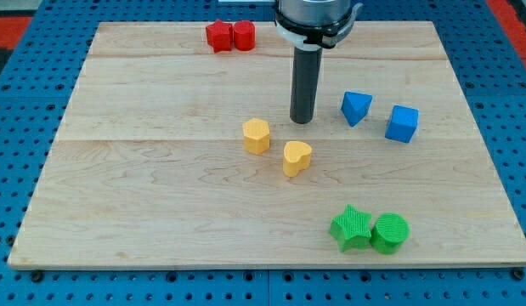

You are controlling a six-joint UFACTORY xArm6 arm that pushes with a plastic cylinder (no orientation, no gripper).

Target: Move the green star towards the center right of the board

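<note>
Green star [351, 228] touching green cylinder [390, 233], my tip [302, 120] well above, no gripper

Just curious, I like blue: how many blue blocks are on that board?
2. A blue triangular block sits right of my tip; a blue cube lies further right. None seem hidden.

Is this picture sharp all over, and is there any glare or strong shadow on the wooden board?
Camera view: evenly lit and sharp throughout; the board shows no glare. Shadows are soft and short, as under my tip and beside the green star. The arm's top is cropped by the view's top edge.
</note>
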